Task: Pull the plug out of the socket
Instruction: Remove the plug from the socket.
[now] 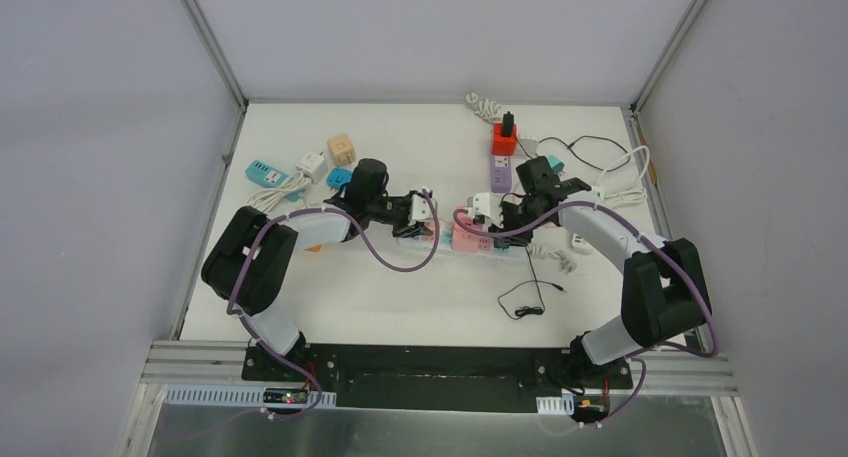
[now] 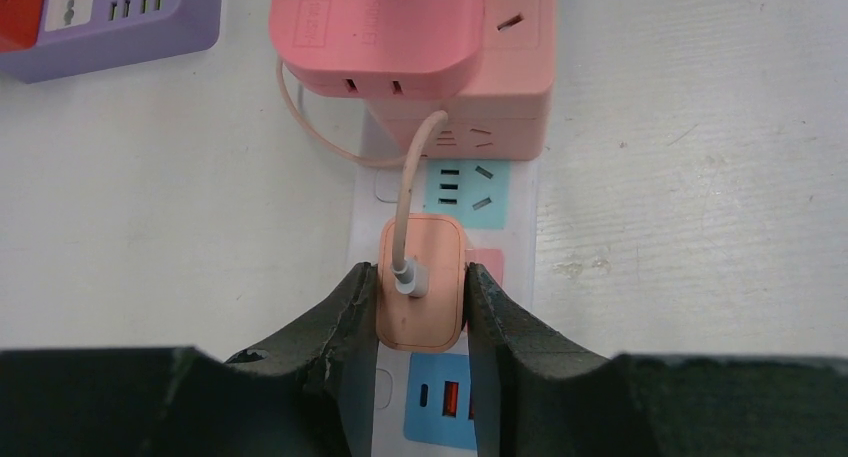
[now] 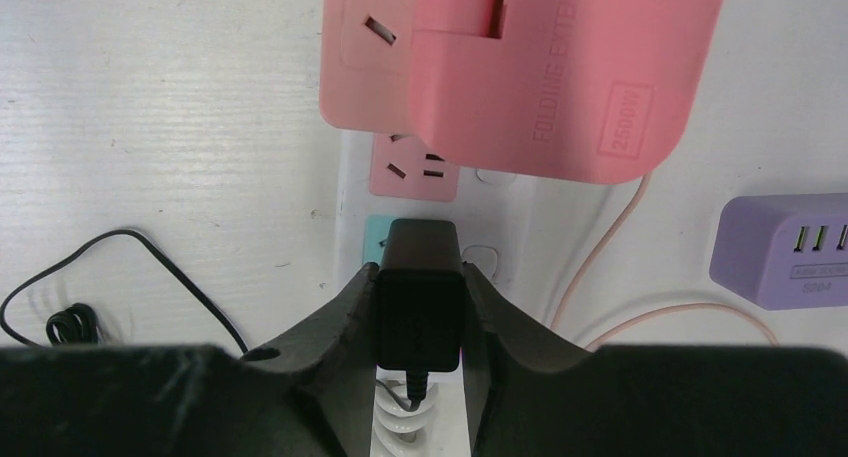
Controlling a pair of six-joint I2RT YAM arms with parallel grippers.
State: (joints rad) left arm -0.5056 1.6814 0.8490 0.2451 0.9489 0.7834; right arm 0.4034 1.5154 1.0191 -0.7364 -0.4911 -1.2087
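Peach-coloured, the square plastic plug [image 2: 424,322] with its pale cable [image 2: 403,207] sits in a socket of the long white power strip [image 2: 520,277], in the lower middle of the left wrist view. The left gripper [image 2: 421,282] is clamped on its two sides, I think so that the plug can be drawn straight out. In the lower middle of the right wrist view the right gripper [image 3: 420,312] is pressed in the same manner on a black rectangular plug [image 3: 420,262], seated in the same strip; perhaps this grip holds the strip down for the pull. No real container is present; the sockets of the strip serve as holders. They carry these two plugs, and a big pink cube-shaped extension block [image 2: 440,67] sits on the strip between them. A teal socket panel [image 2: 465,187] just above the peach plug is free.
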